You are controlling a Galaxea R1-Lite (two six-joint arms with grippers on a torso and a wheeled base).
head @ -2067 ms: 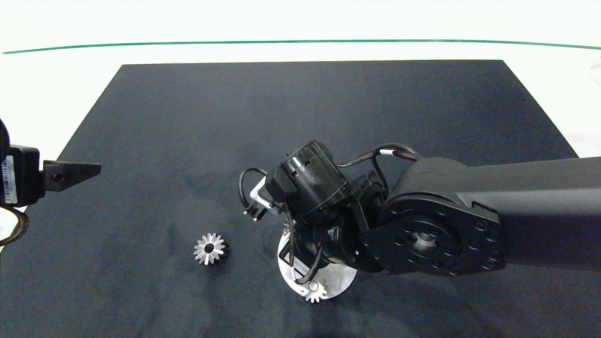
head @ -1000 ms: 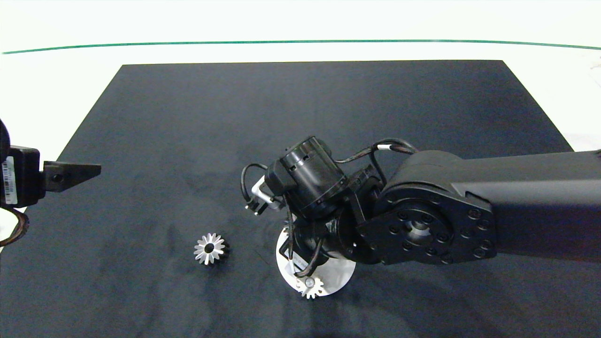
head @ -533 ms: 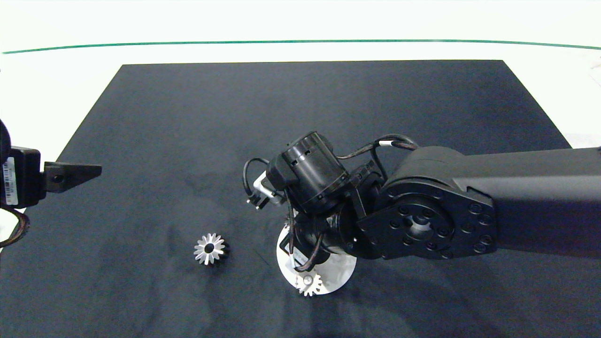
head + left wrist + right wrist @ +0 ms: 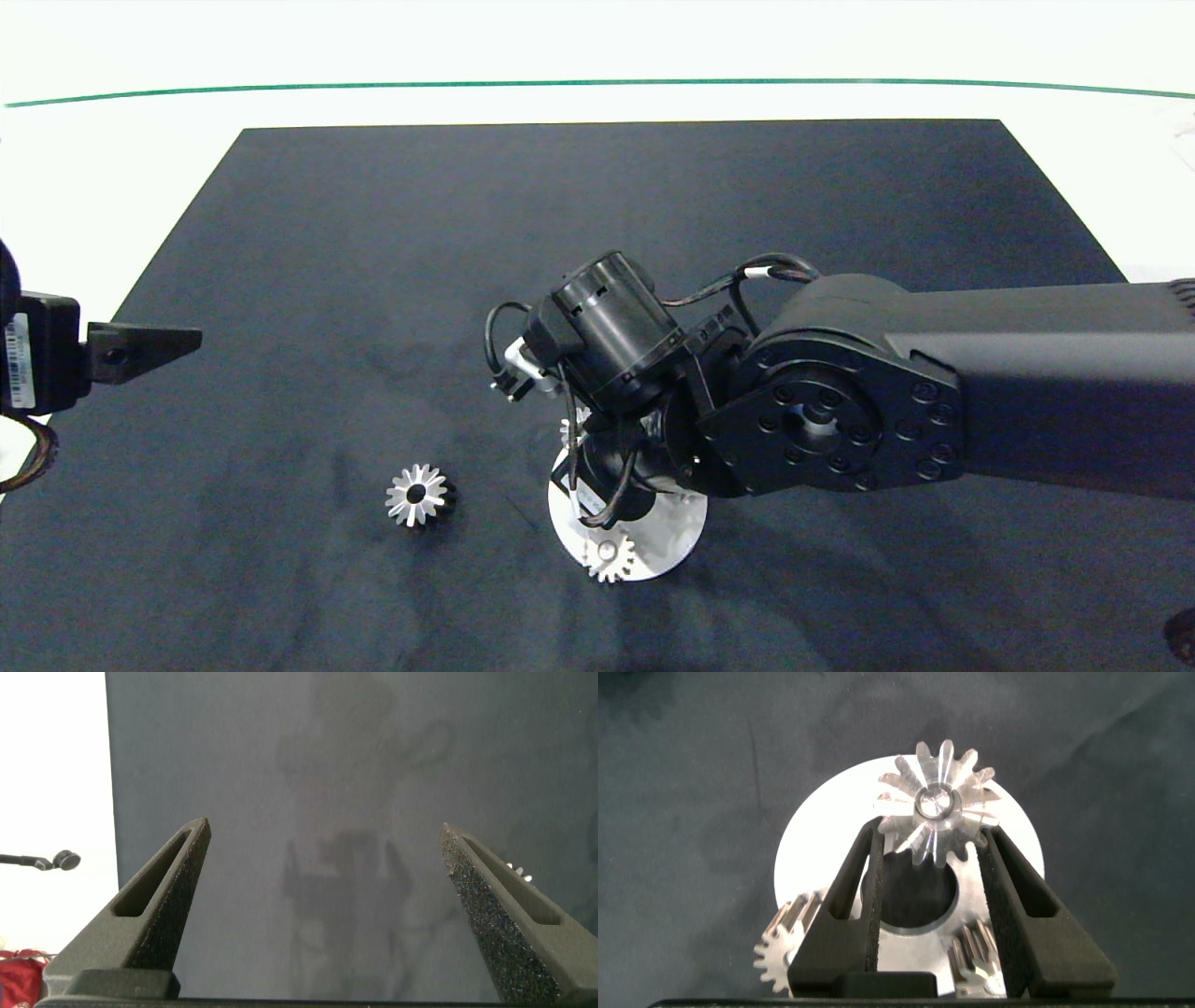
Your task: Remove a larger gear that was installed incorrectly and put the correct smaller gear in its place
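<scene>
Right gripper point(image 4: 929, 854) over white disc point(image 4: 817, 835), fingers closed on smaller gear point(image 4: 936, 803); left gripper point(image 4: 322, 873) wide open, empty; larger gear point(image 4: 417, 496) well apart.

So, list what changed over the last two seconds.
The right gripper, its fingertips closed around the smaller gear, drifted slightly left and toward the far side. The white disc under it and the rim gear shifted the same way, by a little. The larger gear stayed on the mat, and the left gripper stayed parked open at the left edge.
</scene>
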